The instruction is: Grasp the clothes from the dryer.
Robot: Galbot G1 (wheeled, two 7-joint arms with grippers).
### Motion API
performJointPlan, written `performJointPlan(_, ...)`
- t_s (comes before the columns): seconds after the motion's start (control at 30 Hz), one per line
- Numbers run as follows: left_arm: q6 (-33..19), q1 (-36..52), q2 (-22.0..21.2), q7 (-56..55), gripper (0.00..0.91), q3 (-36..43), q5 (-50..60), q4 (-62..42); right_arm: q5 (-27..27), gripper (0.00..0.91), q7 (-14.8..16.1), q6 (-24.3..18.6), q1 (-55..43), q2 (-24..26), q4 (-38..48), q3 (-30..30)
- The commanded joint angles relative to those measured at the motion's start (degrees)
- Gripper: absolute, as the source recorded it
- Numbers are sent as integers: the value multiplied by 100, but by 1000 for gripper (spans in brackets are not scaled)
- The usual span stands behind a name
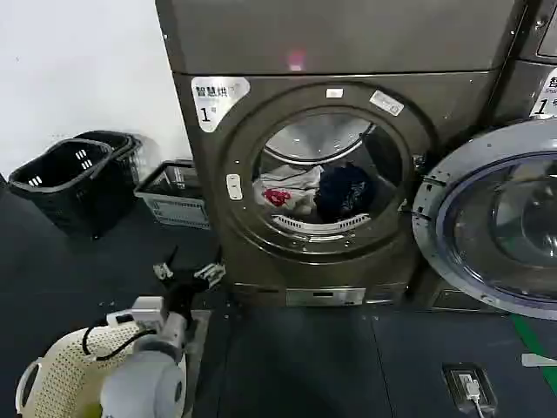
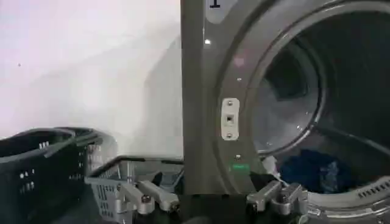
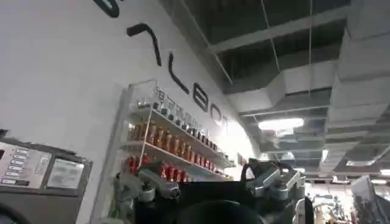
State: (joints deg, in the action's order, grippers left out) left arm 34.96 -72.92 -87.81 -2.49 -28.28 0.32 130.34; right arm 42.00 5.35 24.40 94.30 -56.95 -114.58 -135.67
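Observation:
The dryer (image 1: 209, 200) stands ahead, its round port uncovered and its glass door (image 1: 496, 226) swung out to the right. The clothes lie low in the drum: a white garment with a red patch (image 1: 280, 195) beside a dark navy one (image 1: 345, 192), which also shows in the left wrist view (image 2: 311, 171). My left gripper (image 1: 187, 274) hangs open and empty at the dryer's lower left corner, short of the port. The left wrist view has it (image 2: 210, 198) facing the front panel (image 2: 201, 109). My right gripper (image 3: 210, 182) is open and empty, raised toward a wall shelf and the ceiling.
Two black baskets (image 1: 65, 174) and a grey crate (image 1: 178, 193) stand on the floor left of the dryer. A white perforated basket (image 1: 57, 379) sits by my left arm at the bottom left. Another machine (image 1: 544, 78) adjoins on the right. A floor socket (image 1: 470, 383) lies right of centre.

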Motion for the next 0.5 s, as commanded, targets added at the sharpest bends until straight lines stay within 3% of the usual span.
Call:
performJointPlan(0.03, -10, -36, -2, 23, 907, 16, 9, 45, 37, 907, -5, -63, -5, 0, -10, 3)
performJointPlan(0.5, -22, -66, -33, 66, 907, 13, 12, 139, -20, 907, -63, -129, 9, 7, 14, -15)
